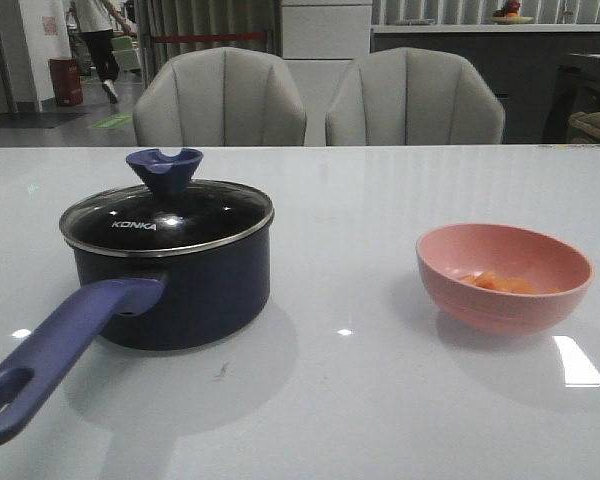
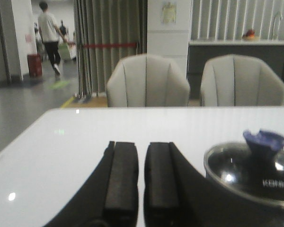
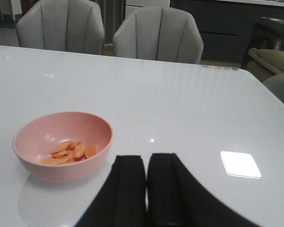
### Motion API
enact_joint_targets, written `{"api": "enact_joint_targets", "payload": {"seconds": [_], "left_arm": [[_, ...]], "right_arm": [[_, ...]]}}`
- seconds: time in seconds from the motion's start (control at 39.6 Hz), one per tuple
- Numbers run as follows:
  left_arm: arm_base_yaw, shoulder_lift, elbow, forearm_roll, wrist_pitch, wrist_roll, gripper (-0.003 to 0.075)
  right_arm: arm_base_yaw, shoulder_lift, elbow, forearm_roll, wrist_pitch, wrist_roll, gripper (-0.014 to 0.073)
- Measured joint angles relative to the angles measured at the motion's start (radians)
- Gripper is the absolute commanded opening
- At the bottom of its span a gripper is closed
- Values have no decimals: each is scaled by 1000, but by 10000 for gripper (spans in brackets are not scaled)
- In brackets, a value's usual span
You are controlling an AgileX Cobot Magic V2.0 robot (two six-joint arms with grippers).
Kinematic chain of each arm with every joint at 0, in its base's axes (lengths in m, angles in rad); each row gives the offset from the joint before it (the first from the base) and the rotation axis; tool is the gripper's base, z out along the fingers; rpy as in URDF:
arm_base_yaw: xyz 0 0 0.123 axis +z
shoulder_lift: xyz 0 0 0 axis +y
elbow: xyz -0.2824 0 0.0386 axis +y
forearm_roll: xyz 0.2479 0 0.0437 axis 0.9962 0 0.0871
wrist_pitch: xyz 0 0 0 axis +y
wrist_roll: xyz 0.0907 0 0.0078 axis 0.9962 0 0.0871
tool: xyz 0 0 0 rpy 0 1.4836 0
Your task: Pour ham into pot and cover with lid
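Observation:
The dark navy pot (image 1: 180, 285) stands at the left of the table, its purple-blue handle (image 1: 55, 355) pointing to the near left. The glass lid (image 1: 167, 218) with its blue knob (image 1: 164, 168) sits on the pot; the lid also shows in the left wrist view (image 2: 253, 172). The pink bowl (image 1: 504, 277) stands at the right and holds the orange ham pieces (image 3: 71, 152). My left gripper (image 2: 142, 151) is shut and empty, beside the pot. My right gripper (image 3: 146, 163) is shut and empty, beside the bowl (image 3: 61, 144). Neither gripper shows in the front view.
The white glossy table (image 1: 380, 400) has two grey chairs (image 1: 220, 100) behind its far edge. A counter and a person walking show far behind.

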Motion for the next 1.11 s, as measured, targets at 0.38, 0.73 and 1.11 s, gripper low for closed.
{"api": "enact_joint_targets", "payload": {"seconds": [0.38, 0.73, 1.11], "left_arm": [[0, 51, -160, 4, -40, 0, 133], [0, 419, -459, 12, 342, 0, 133], [0, 577, -463, 48, 345, 0, 165]], "right_arm": [[0, 0, 0, 0, 0, 0, 181], [0, 0, 0, 0, 0, 0, 181], [0, 0, 0, 0, 0, 0, 181]]}}
